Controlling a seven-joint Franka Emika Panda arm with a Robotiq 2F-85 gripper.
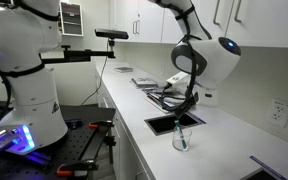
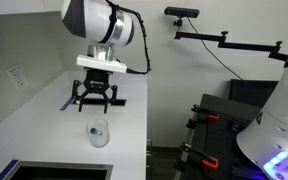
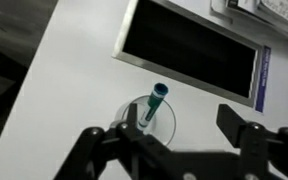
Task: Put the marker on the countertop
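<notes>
The teal marker [image 3: 155, 102] stands tilted inside a clear glass cup [image 3: 134, 113] on the white countertop [image 3: 69, 70]. The cup sits just in front of a dark rectangular recess [image 3: 189, 48]. My gripper [image 3: 169, 140] is open and empty, hovering above the cup, its dark fingers to either side of it. In both exterior views the gripper [image 1: 189, 103] [image 2: 96, 98] hangs a short way above the cup [image 1: 182, 138] [image 2: 100, 133]. The marker shows faintly inside the cup [image 1: 185, 143] [image 2: 96, 130].
A second dark recess [image 2: 54, 172] lies at the counter's near end. Papers or trays [image 1: 144, 80] lie farther back on the countertop [image 1: 234, 140]. A white wall with an outlet [image 1: 280, 112] runs along the counter. My own base [image 1: 29, 95] and a camera arm [image 2: 199, 15] stand beside it.
</notes>
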